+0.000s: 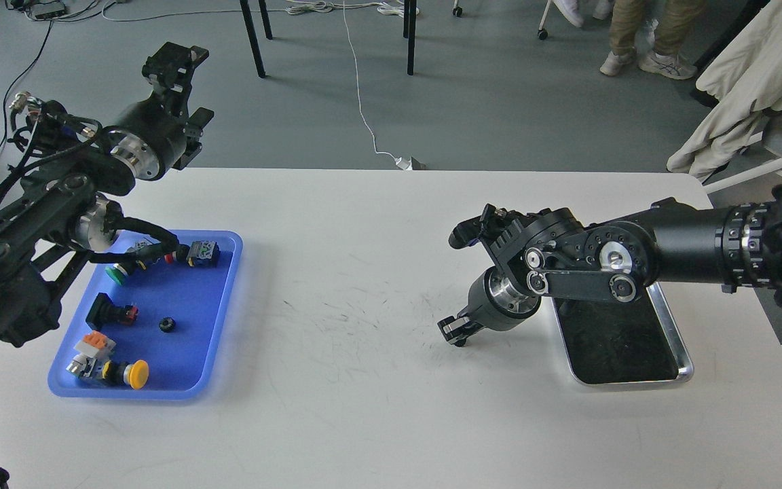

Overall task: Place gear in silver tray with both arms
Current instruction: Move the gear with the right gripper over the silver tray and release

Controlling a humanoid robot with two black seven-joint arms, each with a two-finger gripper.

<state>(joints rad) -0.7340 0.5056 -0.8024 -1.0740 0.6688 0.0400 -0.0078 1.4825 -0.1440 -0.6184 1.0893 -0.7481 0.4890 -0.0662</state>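
Observation:
The gear (pixel 166 324) is a small black toothed ring lying in the blue plastic tray (pixel 225 319) at the left. The silver tray (pixel 677 339) sits on the table at the right, its dark bottom bare, partly hidden by my right arm. My left gripper (pixel 175 60) is raised high past the table's far left edge, well away from the gear. My right gripper (pixel 456 330) hangs low over the table just left of the silver tray. My left gripper is wide open and my right gripper is closed. Neither visibly holds anything.
The blue tray also holds a yellow push button (pixel 134 374), a green button (pixel 116 275), a black switch (pixel 111 313) and other small electrical parts. A black cable (pixel 140 231) from my left arm loops over the tray's far edge. Chair legs and people's feet stand beyond the table.

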